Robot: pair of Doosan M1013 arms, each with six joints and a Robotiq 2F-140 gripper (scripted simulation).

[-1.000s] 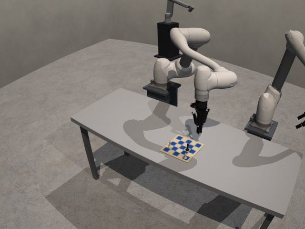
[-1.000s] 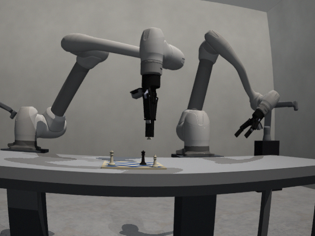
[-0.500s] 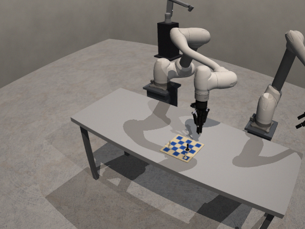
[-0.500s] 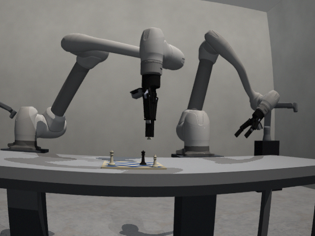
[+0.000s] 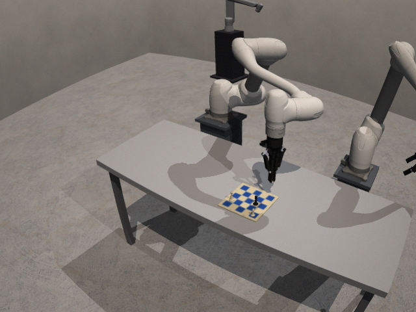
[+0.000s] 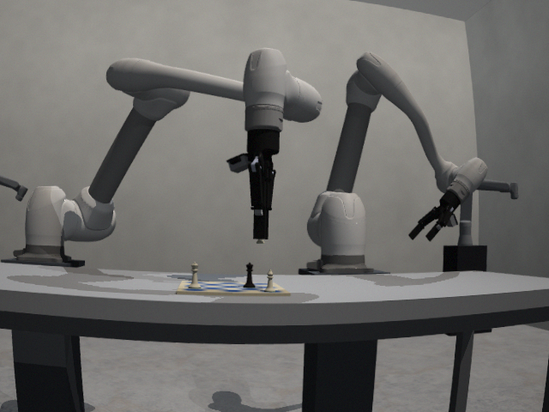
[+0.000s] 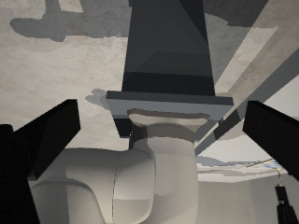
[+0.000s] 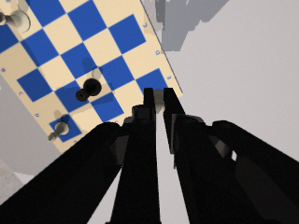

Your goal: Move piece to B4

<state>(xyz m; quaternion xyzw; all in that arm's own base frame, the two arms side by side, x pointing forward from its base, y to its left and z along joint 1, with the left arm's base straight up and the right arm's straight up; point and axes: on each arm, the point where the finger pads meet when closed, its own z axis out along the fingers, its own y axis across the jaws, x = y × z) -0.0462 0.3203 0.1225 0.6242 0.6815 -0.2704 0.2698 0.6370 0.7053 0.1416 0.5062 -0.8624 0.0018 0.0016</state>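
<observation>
Right arm (image 5: 260, 72) (image 6: 177, 80): elbow raised, forearm reaching out above the worktop.
Right wrist (image 5: 275, 112) (image 6: 264, 97): upright, aimed down.
Right claw (image 5: 272, 181) (image 6: 260, 238) (image 7: 279, 188) (image 8: 159, 90): points straight down, fingers nearly together — closed in a grip, raised off the worktop.
Left arm (image 5: 386, 97) (image 6: 350, 146) (image 7: 173, 173): bent high at the elbow, forearm sloping down.
Left wrist (image 6: 463, 186): tilted.
Left claw (image 5: 406, 166) (image 6: 421, 237) (image 7: 161, 107): slants downward — fingers spread wide, nothing between them.
</observation>
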